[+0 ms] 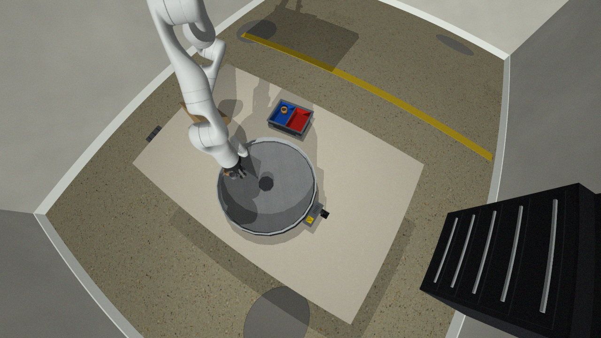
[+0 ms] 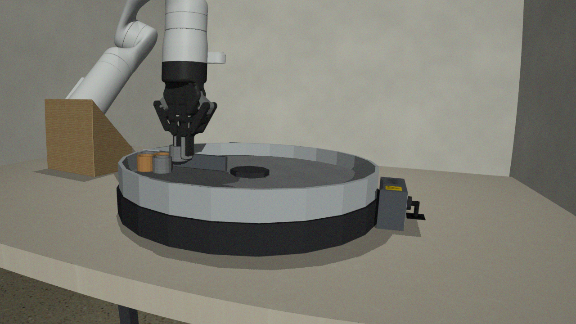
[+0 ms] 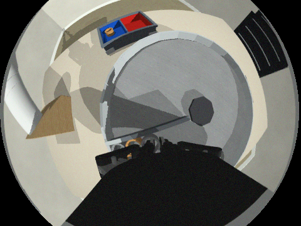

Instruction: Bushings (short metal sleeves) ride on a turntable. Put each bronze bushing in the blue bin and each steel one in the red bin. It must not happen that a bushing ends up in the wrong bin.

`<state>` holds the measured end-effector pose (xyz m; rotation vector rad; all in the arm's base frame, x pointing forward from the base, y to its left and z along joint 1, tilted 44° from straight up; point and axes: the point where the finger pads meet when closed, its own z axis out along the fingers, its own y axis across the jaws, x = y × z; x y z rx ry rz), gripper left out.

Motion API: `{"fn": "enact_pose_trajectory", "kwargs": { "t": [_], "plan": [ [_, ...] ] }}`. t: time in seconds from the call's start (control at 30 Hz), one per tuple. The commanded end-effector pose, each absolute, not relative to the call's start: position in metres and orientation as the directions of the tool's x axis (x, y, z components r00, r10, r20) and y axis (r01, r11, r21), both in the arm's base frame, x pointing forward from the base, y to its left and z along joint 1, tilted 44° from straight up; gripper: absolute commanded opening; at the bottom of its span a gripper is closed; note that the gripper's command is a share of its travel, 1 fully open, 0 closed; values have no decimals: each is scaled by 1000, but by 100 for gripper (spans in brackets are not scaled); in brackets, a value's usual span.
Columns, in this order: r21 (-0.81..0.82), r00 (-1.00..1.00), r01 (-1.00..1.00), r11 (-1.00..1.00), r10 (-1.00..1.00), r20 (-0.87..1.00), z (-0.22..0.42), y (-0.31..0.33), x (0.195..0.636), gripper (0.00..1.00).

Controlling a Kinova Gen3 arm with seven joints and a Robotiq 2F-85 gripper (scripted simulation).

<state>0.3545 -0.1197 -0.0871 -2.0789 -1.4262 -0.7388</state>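
Observation:
My gripper (image 2: 182,152) (image 1: 238,172) is shut on a grey steel bushing (image 2: 176,153) at the left edge of the turntable (image 2: 249,201) (image 1: 310,169) (image 3: 247,100), low over its surface. Beside it, to the left, stand a bronze bushing (image 2: 145,162) (image 3: 132,142) and a steel bushing (image 2: 162,164), with a second bronze one (image 2: 162,153) behind them. The blue bin (image 1: 277,116) (image 3: 118,27) holds one bronze bushing (image 1: 284,109) (image 3: 110,31). The red bin (image 1: 299,120) (image 3: 135,24) next to it is empty. In the wrist view the fingers are mostly hidden in dark.
A straight divider fin (image 2: 209,162) runs from the rim to the dark centre hub (image 2: 249,171) (image 1: 265,183) (image 3: 200,110). A cardboard wedge (image 2: 76,137) (image 3: 54,119) stands in front of the arm's lower part. A grey control box (image 2: 390,203) (image 1: 312,218) sits at the turntable's side. A black cabinet (image 1: 525,260) stands off the table.

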Motion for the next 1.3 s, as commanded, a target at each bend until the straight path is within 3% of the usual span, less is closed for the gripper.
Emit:
{"fn": "enact_pose_trajectory", "kwargs": {
  "t": [0.0, 1.27],
  "plan": [
    [-102, 301, 942, -321, 666, 682, -86, -121, 355, 0],
    [-102, 301, 942, -321, 666, 682, -79, -128, 353, 0]
  ]
}}
